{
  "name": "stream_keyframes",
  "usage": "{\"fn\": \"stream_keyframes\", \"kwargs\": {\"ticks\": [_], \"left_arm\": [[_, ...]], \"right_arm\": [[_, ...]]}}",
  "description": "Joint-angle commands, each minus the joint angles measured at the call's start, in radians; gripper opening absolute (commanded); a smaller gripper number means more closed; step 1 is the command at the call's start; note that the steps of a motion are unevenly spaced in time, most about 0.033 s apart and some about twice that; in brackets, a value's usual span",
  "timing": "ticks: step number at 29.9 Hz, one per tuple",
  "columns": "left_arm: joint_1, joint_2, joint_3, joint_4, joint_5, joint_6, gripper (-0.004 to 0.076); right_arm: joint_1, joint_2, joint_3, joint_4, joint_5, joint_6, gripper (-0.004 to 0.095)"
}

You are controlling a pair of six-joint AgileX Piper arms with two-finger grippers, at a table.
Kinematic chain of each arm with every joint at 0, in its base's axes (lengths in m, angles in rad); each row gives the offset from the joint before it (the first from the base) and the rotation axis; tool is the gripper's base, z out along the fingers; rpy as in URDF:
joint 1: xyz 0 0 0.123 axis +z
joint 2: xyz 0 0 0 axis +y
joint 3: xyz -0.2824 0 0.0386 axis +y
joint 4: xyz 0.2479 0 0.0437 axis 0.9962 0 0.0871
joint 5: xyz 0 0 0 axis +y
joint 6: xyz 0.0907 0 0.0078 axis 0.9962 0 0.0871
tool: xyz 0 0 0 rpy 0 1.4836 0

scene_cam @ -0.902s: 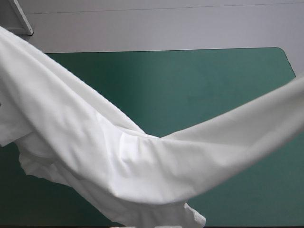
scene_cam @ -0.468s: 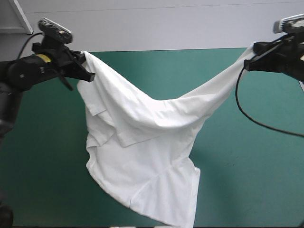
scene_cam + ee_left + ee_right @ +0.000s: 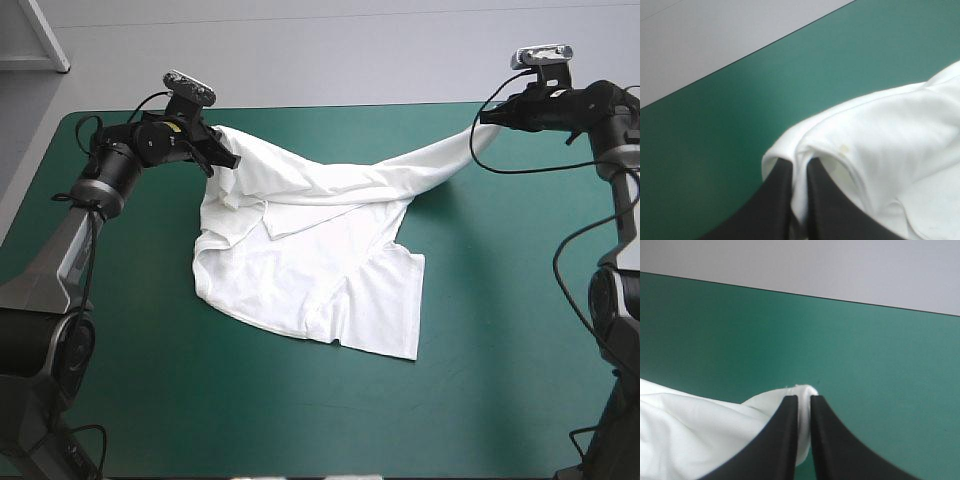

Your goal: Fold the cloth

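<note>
The white T-shirt (image 3: 320, 270) lies mostly on the teal-green cover, its far part still stretched between both arms. My left gripper (image 3: 225, 155) is shut on one corner near the far left of the table; in the left wrist view a fold of the T-shirt (image 3: 880, 130) runs between the black fingers (image 3: 827, 200) at my left gripper (image 3: 799, 167). My right gripper (image 3: 487, 118) is shut on the opposite corner near the far right, and the cloth tip (image 3: 790, 395) pokes out between its fingers at my right gripper (image 3: 804, 399). A sleeve and the hem rest flat toward the table's middle.
The table's far edge (image 3: 330, 104) runs just beyond both grippers. Bare teal-green cover (image 3: 300, 410) lies along the near side and at both ends of the table.
Both arms have moved down and away toward the far edge. The T-shirt, earlier hanging high in the air, has dropped so most of it rests on the table.
</note>
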Motion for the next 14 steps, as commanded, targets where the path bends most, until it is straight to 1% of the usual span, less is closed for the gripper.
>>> {"fn": "stream_keyframes", "kwargs": {"ticks": [1, 3, 4, 5, 7, 8, 9, 11, 14], "left_arm": [[0.002, -0.012, -0.036, 0.045, -0.073, -0.016, 0.0060], [0.016, -0.004, -0.036, 0.080, -0.080, -0.031, 0.0141], [0.029, -0.004, -0.036, 0.081, -0.087, -0.035, 0.0204], [0.044, -0.004, -0.036, 0.081, -0.094, -0.052, 0.0276], [0.080, -0.016, -0.038, 0.081, -0.106, -0.092, 0.0414], [0.100, -0.025, -0.038, 0.079, -0.109, -0.122, 0.0465], [0.116, -0.031, -0.038, 0.073, -0.111, -0.137, 0.0489], [0.157, -0.055, -0.038, 0.043, -0.097, -0.140, 0.0498], [0.185, -0.089, -0.038, -0.002, -0.039, -0.117, 0.0492]], "right_arm": [[-0.001, 0.049, -0.166, 0.031, 0.054, 0.025, 0.0363], [-0.001, 0.105, -0.253, 0.037, 0.126, 0.046, 0.0566], [-0.001, 0.122, -0.286, 0.039, 0.151, 0.064, 0.0617], [-0.001, 0.137, -0.326, 0.039, 0.177, 0.073, 0.0642], [-0.001, 0.146, -0.385, 0.042, 0.207, 0.076, 0.0619], [-0.001, 0.146, -0.412, 0.044, 0.216, 0.076, 0.0598], [-0.001, 0.138, -0.441, 0.048, 0.234, 0.076, 0.0578], [-0.001, 0.122, -0.505, 0.058, 0.288, 0.078, 0.0550], [-0.001, 0.079, -0.562, 0.101, 0.367, 0.094, 0.0526]]}}
